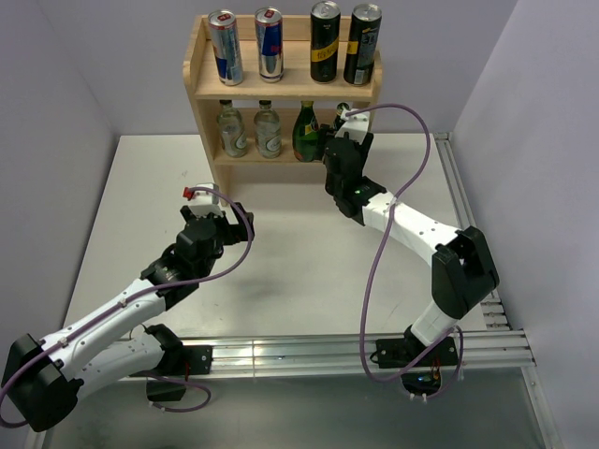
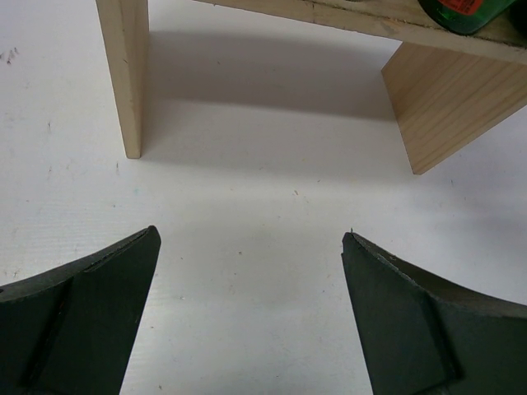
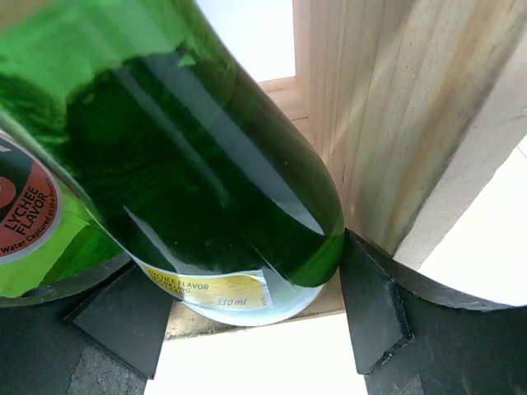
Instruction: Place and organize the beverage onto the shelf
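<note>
The right gripper [image 3: 247, 271] has its two fingers closed on a green bottle [image 3: 206, 164]. One finger is on each side of the bottle, down near its bottom end. The bottle is right between the fingers, on the low board of the shelf [image 1: 200, 65]. Just to the right of the gripper is the shelf's wood side wall [image 3: 387, 123]. Just to the left of it is another green bottle [image 3: 33, 214] with a red label. The held bottle is squeezed in between those two.

The bottle looks like glass. Glass is hard and smooth, so it can slip. It can break if it bumps the wood or the bottle next to it. It looks full of drink, so I think it is heavy for its size. The fat round part low down is a good place to hold, because the bottle tips less there. The thin neck would be a bad place to hold.

The left gripper [image 2: 251, 239] has its fingers far apart and holds nothing. In front of it is bare white table [image 2: 247, 197], and past that are the shelf's legs.

Above the right gripper, four cans [image 1: 294, 44] stand in a row on the top board. To its left, two clear bottles [image 1: 249, 129] stand on the low board.
</note>
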